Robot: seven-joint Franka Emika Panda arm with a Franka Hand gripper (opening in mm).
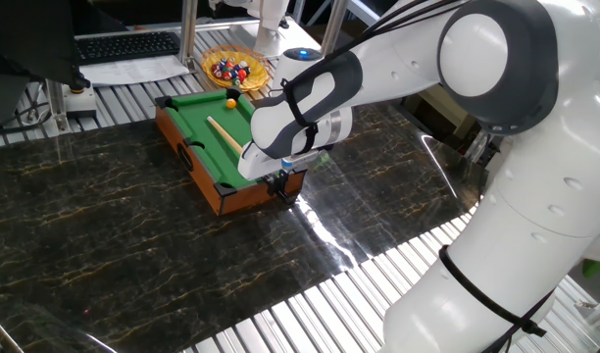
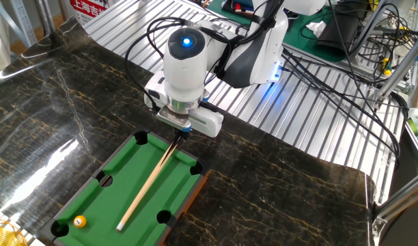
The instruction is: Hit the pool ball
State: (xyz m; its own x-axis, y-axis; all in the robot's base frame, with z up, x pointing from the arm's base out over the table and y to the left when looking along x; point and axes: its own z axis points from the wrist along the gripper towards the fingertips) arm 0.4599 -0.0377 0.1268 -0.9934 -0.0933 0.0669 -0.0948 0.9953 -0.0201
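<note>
A small toy pool table [image 2: 127, 188] with green felt and a wooden frame sits on the dark marbled tabletop [image 1: 94, 235], lower left in the other fixed view and upper centre-left in one fixed view. The white robot arm [image 1: 476, 88] reaches over the table's near end, and its gripper [image 2: 184, 131] hangs just above the end rail, at the butt of the wooden cue stick [image 2: 146, 188]. The fingers are at the cue's butt end, though the wrist body hides most of them, so I can't say whether they are open or closed on it, or how tight any hold is. The cue lies in a straight diagonal across the felt, its tip pointing toward the far end.

The pool ball [image 2: 79, 221], a tiny glossy orange sphere, rests on the felt near the far end of the table, close to a corner pocket, in the lower left of that frame. It sits beside the cue's tip but clearly apart from it, off to one side of its line. In one fixed view the ball [image 1: 231, 102] shows near the top rail, just below a yellow dish of multicoloured small balls [image 1: 236, 69] standing beyond the table.
</note>
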